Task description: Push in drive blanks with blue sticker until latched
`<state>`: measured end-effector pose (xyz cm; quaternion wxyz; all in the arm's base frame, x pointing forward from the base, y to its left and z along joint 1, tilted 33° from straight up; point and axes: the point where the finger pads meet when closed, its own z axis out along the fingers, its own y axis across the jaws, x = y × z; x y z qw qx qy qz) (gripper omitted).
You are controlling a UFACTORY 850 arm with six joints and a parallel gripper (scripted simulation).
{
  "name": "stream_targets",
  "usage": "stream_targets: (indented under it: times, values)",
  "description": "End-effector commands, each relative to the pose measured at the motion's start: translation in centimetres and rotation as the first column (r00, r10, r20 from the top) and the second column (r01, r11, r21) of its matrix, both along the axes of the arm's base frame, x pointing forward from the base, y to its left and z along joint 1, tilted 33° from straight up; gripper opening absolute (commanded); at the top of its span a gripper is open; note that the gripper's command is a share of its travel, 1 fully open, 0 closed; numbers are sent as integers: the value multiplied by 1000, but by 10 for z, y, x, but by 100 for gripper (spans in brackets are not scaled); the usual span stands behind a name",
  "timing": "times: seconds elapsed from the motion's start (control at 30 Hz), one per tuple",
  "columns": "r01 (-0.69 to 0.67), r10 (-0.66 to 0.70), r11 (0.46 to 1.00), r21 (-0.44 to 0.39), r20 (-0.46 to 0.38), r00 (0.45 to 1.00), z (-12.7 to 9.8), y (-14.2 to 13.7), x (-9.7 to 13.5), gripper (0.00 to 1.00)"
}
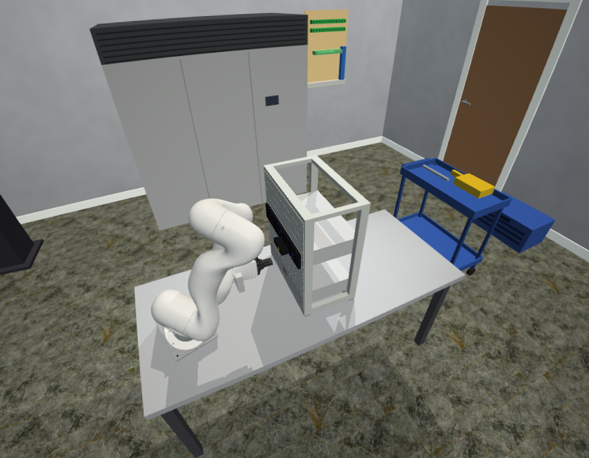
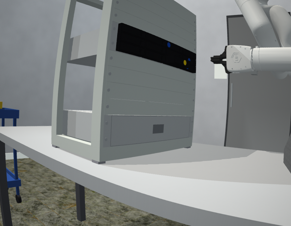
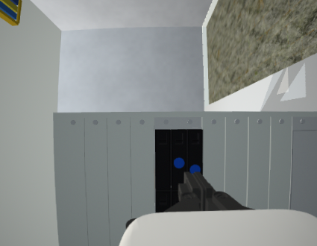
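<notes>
1. Top view: rack (image 1: 362, 202) stands upright near the middle of the table (image 1: 408, 275); the white arm (image 1: 220, 246) is to its left, its gripper (image 1: 268, 262) pinched tight on nothing and just short of the black drive blanks (image 1: 284, 236).
2. Exterior view: gripper (image 2: 213, 59) hangs apart from the rack's right edge; blue stickers (image 2: 168, 44) and one yellow sticker (image 2: 184, 62) mark the blanks.
3. Wrist view: fingertips meet below two blue stickers (image 3: 179, 162); blanks fill a dark bay.
</notes>
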<state>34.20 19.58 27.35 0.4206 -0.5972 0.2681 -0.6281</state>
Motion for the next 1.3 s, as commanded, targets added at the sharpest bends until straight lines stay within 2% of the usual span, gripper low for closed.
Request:
stream_targets:
  times: [0.0, 0.2, 0.47, 0.53, 0.73, 1.27]
  values:
    - [0, 0, 1000, 1, 1, 1000, 0, 0, -5, 0]
    - [0, 0, 1000, 1, 1, 1000, -4, -5, -30, 0]
    - [0, 0, 1000, 1, 1, 1000, -11, -13, -77, 0]
    - [0, 0, 1000, 1, 1, 1000, -11, -13, -77, 0]
    - [0, 0, 1000, 1, 1, 1000, -16, -18, -106, 0]
    - [0, 0, 1000, 1, 1, 1000, -15, -18, -106, 0]
